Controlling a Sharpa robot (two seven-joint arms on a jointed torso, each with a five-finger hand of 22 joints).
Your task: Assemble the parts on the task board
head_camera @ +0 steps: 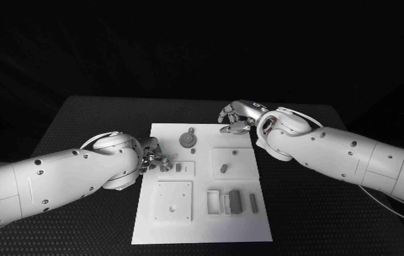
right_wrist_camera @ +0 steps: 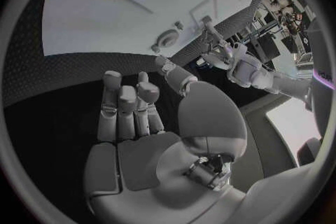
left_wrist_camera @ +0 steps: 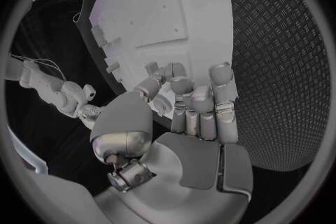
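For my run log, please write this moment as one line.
left hand: at task board left edge, likely holding a small part | right hand: at far edge, empty | round part: on board

One white rectangular task board (head_camera: 202, 224), two white robot arms, two silver many-fingered hands, left (head_camera: 154, 156) and right (head_camera: 238, 117), one round grey disc part (head_camera: 187, 140), about six small grey parts on board, exact count unclear

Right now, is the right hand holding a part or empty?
Empty. The right hand shows a bare palm with fingers stretched out side by side, nothing between them; it hovers at the board's far edge.
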